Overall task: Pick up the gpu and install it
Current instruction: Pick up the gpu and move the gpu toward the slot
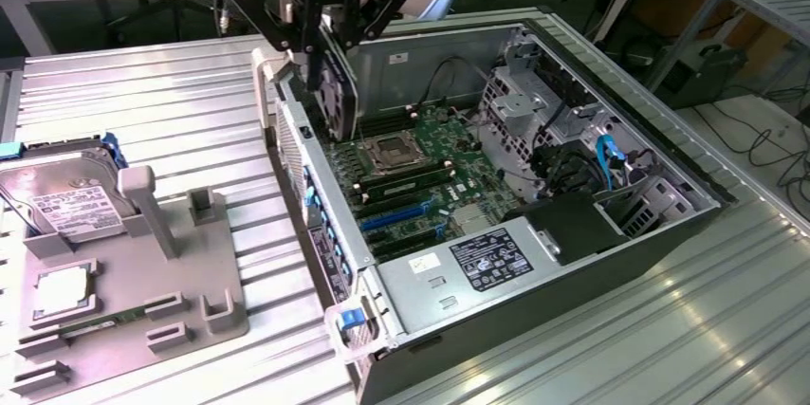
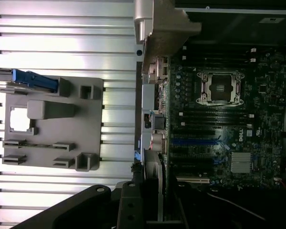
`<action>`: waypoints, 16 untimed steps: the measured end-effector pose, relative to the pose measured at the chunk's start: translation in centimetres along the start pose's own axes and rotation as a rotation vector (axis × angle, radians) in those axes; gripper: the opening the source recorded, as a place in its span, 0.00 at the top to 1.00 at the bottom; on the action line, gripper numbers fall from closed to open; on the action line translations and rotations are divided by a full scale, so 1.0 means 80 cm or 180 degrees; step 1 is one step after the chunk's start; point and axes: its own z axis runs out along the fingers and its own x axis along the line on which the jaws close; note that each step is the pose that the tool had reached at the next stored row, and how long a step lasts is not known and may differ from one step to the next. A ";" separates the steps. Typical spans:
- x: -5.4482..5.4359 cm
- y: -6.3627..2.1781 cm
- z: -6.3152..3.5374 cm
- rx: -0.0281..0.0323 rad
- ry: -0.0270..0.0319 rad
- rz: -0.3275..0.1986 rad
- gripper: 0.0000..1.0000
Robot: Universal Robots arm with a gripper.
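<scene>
The gpu [image 1: 337,92] hangs upright on its edge, its dark fan face toward the exterior view's left, over the open computer case [image 1: 658,225]. My gripper [image 1: 332,35] is shut on its upper edge. The card's lower edge sits well above the motherboard [image 1: 418,177], near the case's rear wall and beside the CPU socket [image 1: 386,152]. The blue expansion slots [image 1: 398,218] lie nearer the camera than the card. In the wrist view the gpu [image 2: 160,181] shows edge-on with its silver bracket, held by the gripper [image 2: 152,210] beside the blue slots [image 2: 195,141].
A grey parts holder [image 1: 127,301] lies on the ribbed metal table at the exterior view's left, with a silver hard drive [image 1: 70,201] and a processor chip [image 1: 61,291] on it. Inside the case are a power supply [image 1: 487,258], drive cages [image 1: 544,101] and cables.
</scene>
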 end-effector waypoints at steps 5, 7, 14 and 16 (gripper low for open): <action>-0.007 0.000 0.000 0.0000 0.0000 0.0000 0.72; -0.010 0.000 0.000 0.0000 0.0000 0.0000 0.72; -0.021 -0.001 0.001 0.0000 -0.0012 0.0000 0.72; -0.024 -0.001 0.001 0.0001 -0.0017 -0.0001 0.72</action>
